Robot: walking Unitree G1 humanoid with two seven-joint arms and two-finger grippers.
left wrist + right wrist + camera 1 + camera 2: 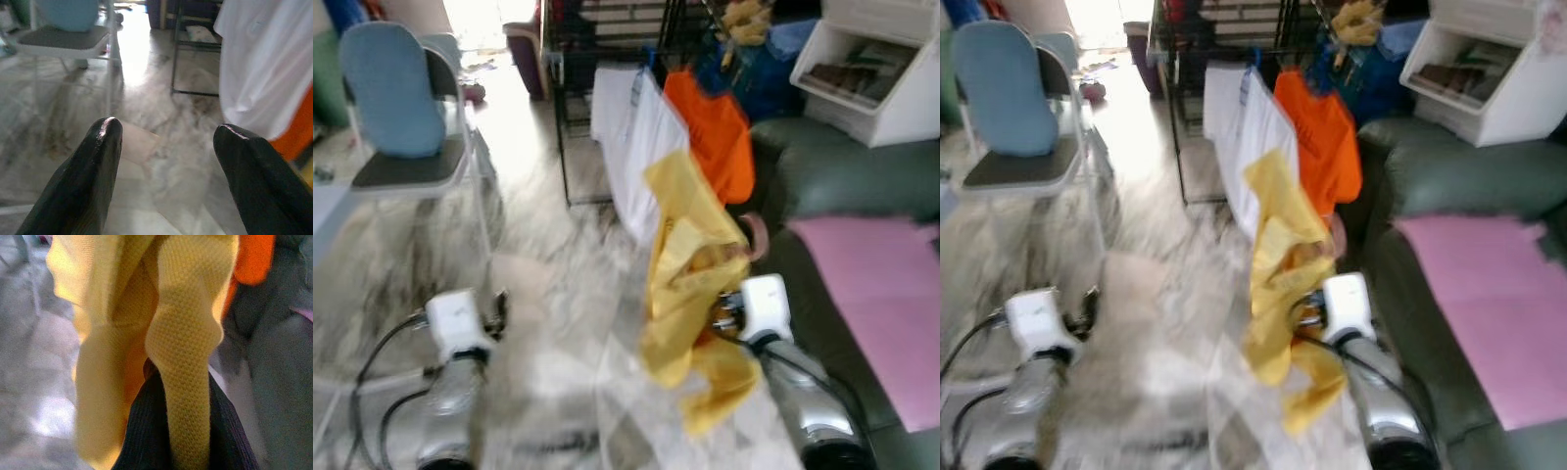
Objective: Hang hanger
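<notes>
Here, marble floor beside a green sofa; right hand clenched on yellow garment, hanger partly hidden; left hand released.

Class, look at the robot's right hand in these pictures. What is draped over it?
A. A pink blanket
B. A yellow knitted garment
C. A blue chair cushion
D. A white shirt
B. The yellow knitted garment hangs over and around the right hand, its mesh fabric lying across the black fingers in the right wrist view; the white shirt and orange garment hang further back.
</notes>
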